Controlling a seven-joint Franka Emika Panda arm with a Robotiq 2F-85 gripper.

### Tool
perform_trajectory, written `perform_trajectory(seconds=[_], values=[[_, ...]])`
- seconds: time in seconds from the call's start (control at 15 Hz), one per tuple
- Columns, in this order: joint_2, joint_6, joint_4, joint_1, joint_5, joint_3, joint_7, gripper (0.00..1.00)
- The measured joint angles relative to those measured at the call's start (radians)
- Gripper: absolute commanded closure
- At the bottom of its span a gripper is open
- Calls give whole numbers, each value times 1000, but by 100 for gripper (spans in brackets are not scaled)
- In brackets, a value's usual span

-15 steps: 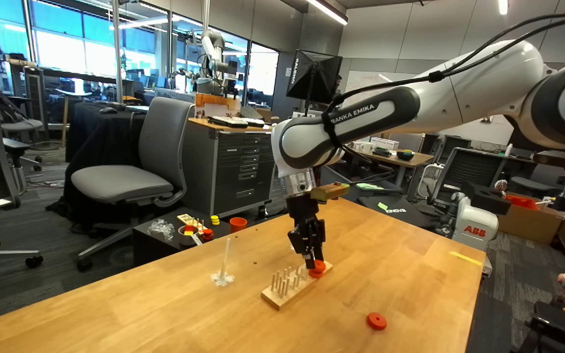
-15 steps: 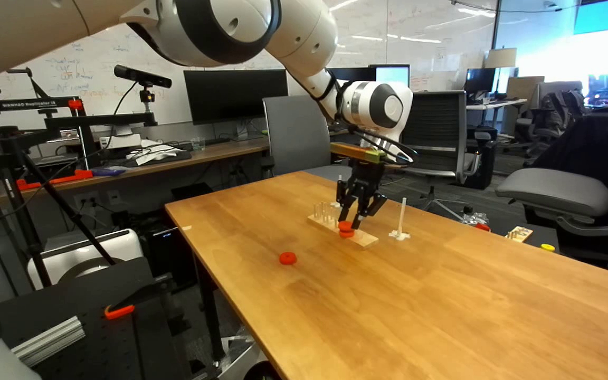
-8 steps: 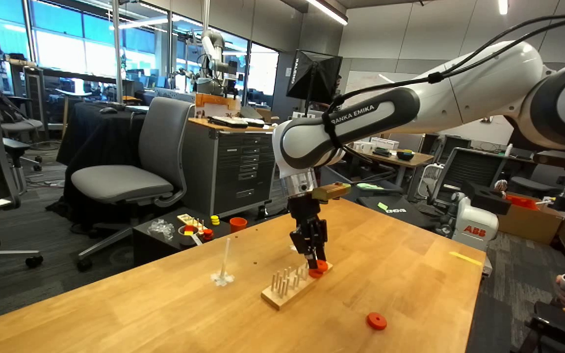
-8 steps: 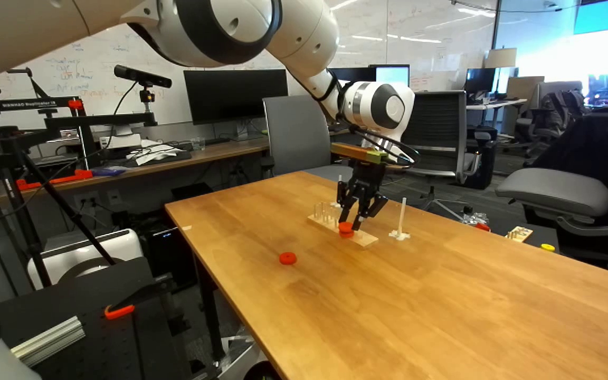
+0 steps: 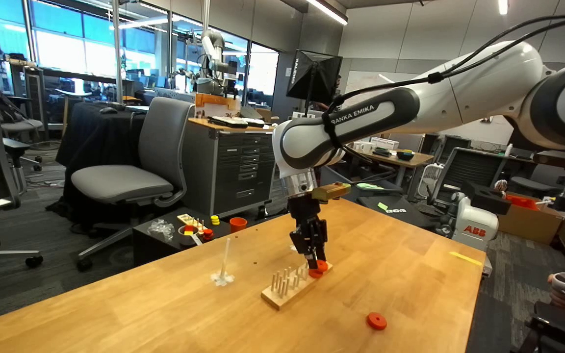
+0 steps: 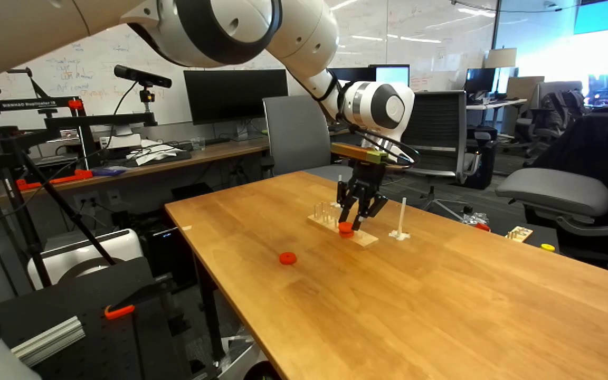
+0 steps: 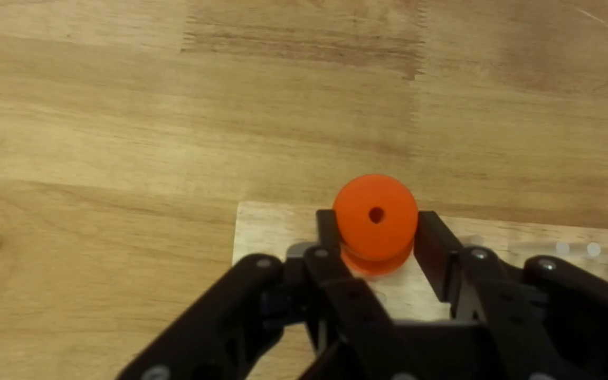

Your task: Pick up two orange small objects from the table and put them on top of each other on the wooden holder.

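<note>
Your black two-fingered gripper [image 7: 378, 227] grasps a flat round orange-red disc [image 7: 376, 231] between its jaws, seemingly a little off-centre above the matching lower disc [image 7: 377, 268], which sits just beneath them on the pale wooden peg block [image 7: 277, 224]. You seem to have one placed and the second left to seat and release; a third orange-red disc [image 5: 376, 321] lies well apart from the jaws on the blond wooden tabletop [image 5: 410, 279], perhaps still needed.

Smooth, faintly glossy wooden table [image 6: 441, 301], matt wooden holder [image 5: 292, 291], smooth, plastic-looking orange discs [image 7: 375, 235]
</note>
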Motion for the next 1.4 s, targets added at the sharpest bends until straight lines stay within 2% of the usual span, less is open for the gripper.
perform_trajectory(seconds=[1.4], values=[[16, -15, 30, 8, 0, 3, 1, 84]])
